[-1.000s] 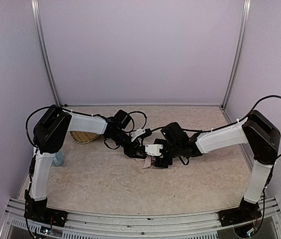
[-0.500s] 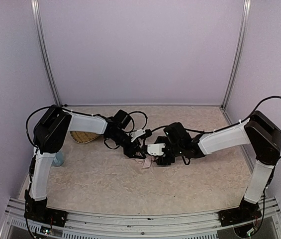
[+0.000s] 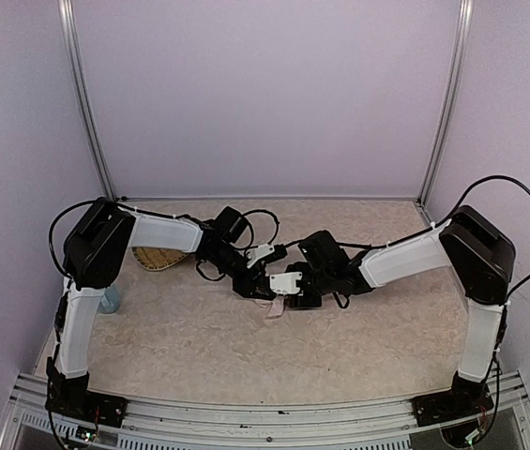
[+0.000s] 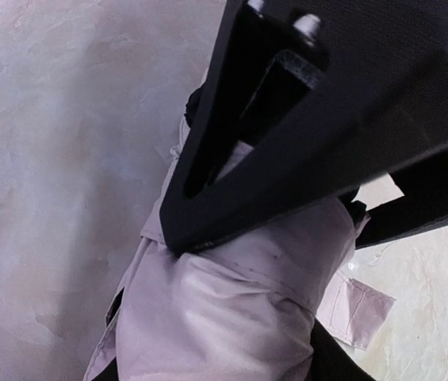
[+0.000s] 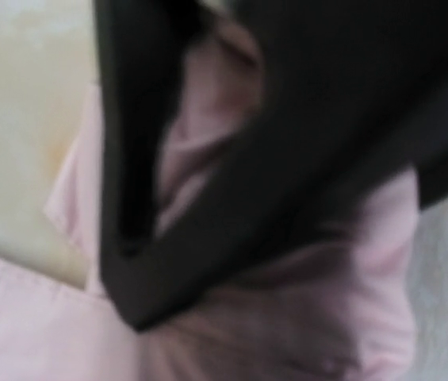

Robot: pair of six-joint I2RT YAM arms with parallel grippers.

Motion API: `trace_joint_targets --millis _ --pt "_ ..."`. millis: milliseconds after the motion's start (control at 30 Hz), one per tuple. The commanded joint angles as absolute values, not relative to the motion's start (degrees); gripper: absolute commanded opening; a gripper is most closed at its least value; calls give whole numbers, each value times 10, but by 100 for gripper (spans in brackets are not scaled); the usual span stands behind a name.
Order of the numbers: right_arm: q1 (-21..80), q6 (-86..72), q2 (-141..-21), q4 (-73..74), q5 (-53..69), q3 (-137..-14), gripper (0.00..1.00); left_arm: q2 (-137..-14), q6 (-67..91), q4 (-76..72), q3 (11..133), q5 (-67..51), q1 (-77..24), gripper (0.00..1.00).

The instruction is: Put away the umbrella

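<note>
Top view: the left gripper (image 3: 261,287) and the right gripper (image 3: 290,293) meet mid-table over the pale pink folding fabric umbrella (image 3: 275,308), which lies on the beige speckled table (image 3: 199,347). Left wrist: the jaws, partly apart, clamp its bundled cloth. Right wrist: blurred. A black finger (image 5: 140,182) seems to press on the pink cloth, but I cannot tell whether it grips.

Woven tray (image 3: 155,259) left of umbrella (image 3: 276,308)

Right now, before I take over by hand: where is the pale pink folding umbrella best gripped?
Grip the pale pink folding umbrella across its bunched fabric middle, coming from above: it lies on the speckled beige table, long and narrow.
</note>
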State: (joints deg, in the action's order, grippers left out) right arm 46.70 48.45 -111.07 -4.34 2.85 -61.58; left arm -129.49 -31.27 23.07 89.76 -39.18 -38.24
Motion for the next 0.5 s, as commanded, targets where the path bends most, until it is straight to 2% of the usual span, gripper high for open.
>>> trace_joint_targets --millis 0,100,133,200,233,267,400,467 --pt "463 475 -1144 -4 36 -625 42 -1339 -332 323 871 -358 -397 51" --pt "462 463 -1142 9 21 -624 21 -1321 -333 312 863 -359 -395 52" --pt "462 459 -1139 12 17 -622 15 -1307 -328 298 857 -359 -395 56" --pt "462 448 -1134 15 14 -615 10 -1269 -305 249 832 -337 -394 75" --pt "461 441 -1130 15 15 -610 9 -1246 -291 206 815 -316 -394 90" --pt "461 436 -1126 14 18 -605 7 -1219 -279 174 797 -291 -393 98" --pt "459 413 -1109 4 17 -589 0 -1106 -239 46 721 -191 -386 99" --pt "458 404 -1099 0 10 -586 0 -1040 -224 -3 685 -159 -381 99"
